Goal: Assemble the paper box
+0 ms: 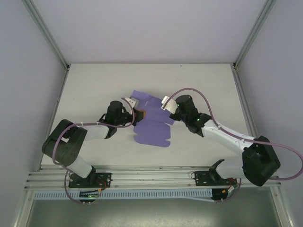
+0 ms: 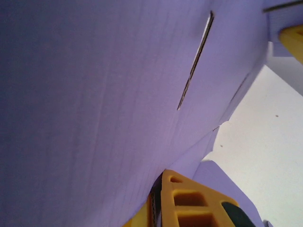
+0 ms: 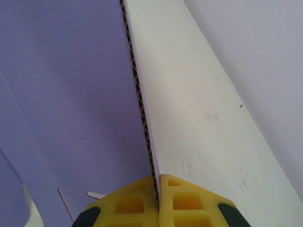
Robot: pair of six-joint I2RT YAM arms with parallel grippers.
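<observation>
The paper box [image 1: 152,130] is a lavender die-cut sheet, not folded up yet. It sits mid-table, between the two arms and a bit nearer the left one. The near part lies flat on the white table [image 1: 94,85], and its front edge is scalloped. The far part looks lifted where the grippers meet it, though I can't tell how steeply from the top view.

From the left wrist I get the sheet [image 2: 94,94] close up and tilted across most of the frame. A narrow slit [image 2: 195,61] is cut through it at upper centre. Bare table [image 2: 265,142] shows lower right.

The left gripper [image 2: 157,191] is clenched on the sheet's left edge. Its yellow fingers [image 2: 189,203] are pressed together with the board running in between them. From above, that gripper [image 1: 140,115] is at the sheet's left side, about halfway up.

The right gripper [image 3: 158,182] is also clamped on the sheet. The corrugated cut edge of the board [image 3: 71,94] runs straight down into the seam between its two yellow pads [image 3: 189,203], with the purple face to the left of that edge and a white surface to the right. In the top view the right arm's wrist sits at the sheet's upper right corner.

Both arms reach inward from their bases with elbows out.
</observation>
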